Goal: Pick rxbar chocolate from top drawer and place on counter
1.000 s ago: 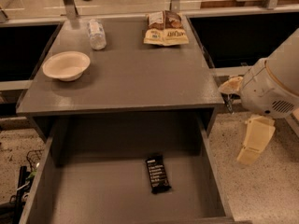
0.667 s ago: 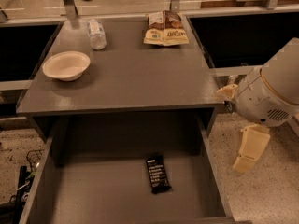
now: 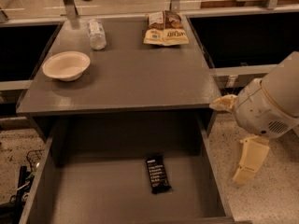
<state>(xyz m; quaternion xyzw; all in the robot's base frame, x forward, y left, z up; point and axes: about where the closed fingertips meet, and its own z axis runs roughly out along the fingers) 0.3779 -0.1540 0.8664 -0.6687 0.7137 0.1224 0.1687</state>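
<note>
Speckled floor (image 3: 266, 204) surrounds a grey counter (image 3: 140, 78) with dark recessed bins (image 3: 243, 41) on either side; beneath it the top drawer (image 3: 93, 195) stands pulled out. The gripper (image 3: 225, 143) hangs outside the drawer's right wall, over the floor, its two cream fingers spread apart and holding nothing. One rxbar chocolate (image 3: 158, 173) lies flat on the drawer bottom, left of the gripper and apart from it. The counter carries one snack bag (image 3: 166, 28), one bowl (image 3: 66, 65) and one bottle (image 3: 96, 34).
</note>
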